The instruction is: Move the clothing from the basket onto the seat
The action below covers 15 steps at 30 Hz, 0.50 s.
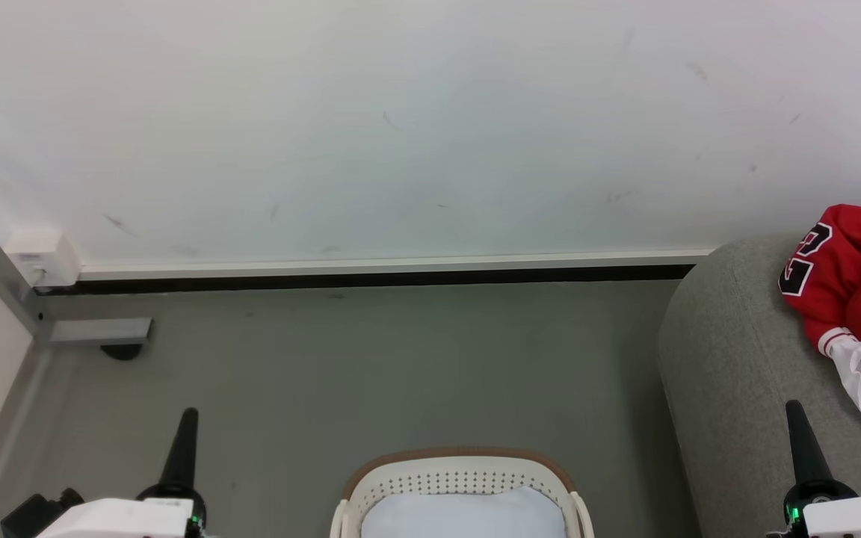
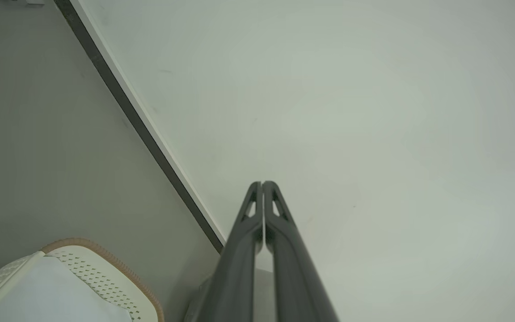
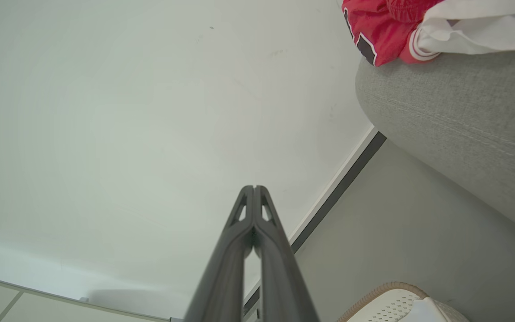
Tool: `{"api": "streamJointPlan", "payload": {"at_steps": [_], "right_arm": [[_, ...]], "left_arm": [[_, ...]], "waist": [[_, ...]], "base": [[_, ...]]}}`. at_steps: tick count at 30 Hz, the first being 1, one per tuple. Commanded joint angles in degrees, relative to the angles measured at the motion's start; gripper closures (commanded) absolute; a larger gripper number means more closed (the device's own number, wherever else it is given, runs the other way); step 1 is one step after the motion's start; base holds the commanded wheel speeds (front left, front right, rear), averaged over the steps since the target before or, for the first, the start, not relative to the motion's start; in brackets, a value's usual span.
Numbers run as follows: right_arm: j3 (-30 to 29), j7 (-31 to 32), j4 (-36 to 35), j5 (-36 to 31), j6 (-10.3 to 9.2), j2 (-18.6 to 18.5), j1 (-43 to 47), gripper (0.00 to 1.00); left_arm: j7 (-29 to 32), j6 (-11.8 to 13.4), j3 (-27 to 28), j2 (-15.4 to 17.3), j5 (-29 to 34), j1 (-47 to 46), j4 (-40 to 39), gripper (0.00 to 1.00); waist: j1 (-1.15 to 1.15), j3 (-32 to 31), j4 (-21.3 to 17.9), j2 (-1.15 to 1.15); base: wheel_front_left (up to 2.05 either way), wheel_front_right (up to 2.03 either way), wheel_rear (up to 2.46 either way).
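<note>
The red jersey, the clothing (image 1: 860,288), lies crumpled on the light grey seat (image 1: 729,359) at the right, its white part hanging toward the front; the right wrist view has the clothing (image 3: 378,27) on the seat (image 3: 458,116) too. The white basket (image 1: 460,467) with a tan rim stands on the floor at the bottom centre, apart from the seat. My left gripper (image 1: 189,415) is shut and empty at the lower left, fingertips together (image 2: 262,184). Over the seat's front edge my right gripper (image 1: 794,407) points level toward the wall, shut and empty (image 3: 254,188).
A plain pale cloth (image 1: 464,515) fills the basket. A white wall (image 1: 400,127) with a dark baseboard runs behind the grey floor. A metal frame post and bracket (image 1: 98,330) stand at the left corner.
</note>
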Motion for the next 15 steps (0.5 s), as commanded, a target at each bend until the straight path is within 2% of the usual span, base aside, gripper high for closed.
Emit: {"api": "streamJointPlan", "payload": {"at_steps": [1, 15], "right_arm": [[0.0, 0.3, -0.7, 1.4, -0.08, -0.8, -1.1, 1.00], [0.7, 0.5, -1.0, 9.6, -0.10, -2.1, -1.4, 1.00]], "left_arm": [[0.3, 0.2, 0.2, 0.4, -1.7, -1.0, -0.6, 1.00], [2.1, 0.7, 0.9, 0.5, -8.5, -1.3, -1.3, 1.00]], "waist": [[0.00, 0.0, 0.0, 0.00], [0.00, 0.0, 0.5, 0.00]], "base": [[0.00, 0.00, 0.00], [0.00, 0.00, 0.00]]}}
